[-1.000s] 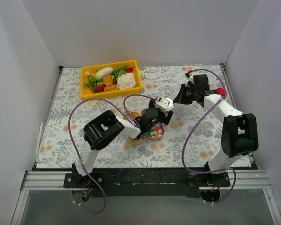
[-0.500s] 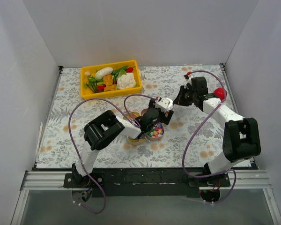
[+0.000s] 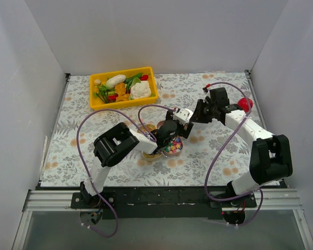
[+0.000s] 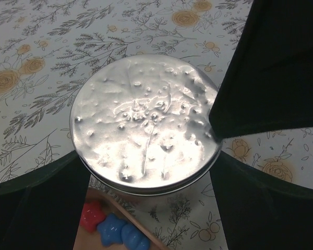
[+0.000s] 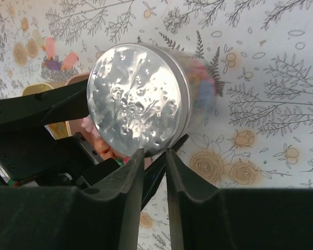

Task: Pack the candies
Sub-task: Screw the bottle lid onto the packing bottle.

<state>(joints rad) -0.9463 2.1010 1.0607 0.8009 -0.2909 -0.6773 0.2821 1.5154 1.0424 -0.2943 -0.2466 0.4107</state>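
So the left pincer (image 4: 146, 143) is spread wide, gripping the jar (image 5: 198, 99) mid-frame above the tabletop (image 3: 68, 151). Some candies (image 5: 201, 83) show through its clear wall, with more in the bowl (image 4: 130, 221) underneath. The right pincer (image 5: 154, 154) is empty with only a narrow gap, and the lid (image 5: 138, 99) faces it, rim just past its tips

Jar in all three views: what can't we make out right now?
Jar fill level: its wall is blurred in the right wrist view; the silver lid covers its mouth in the left wrist view.
Right gripper: tips sit at the lid's rim; pinching it or clear of it, cannot tell.
Candies beneath the jar: cut off by the left wrist view's bottom edge.
Top view: jar too small for detail.
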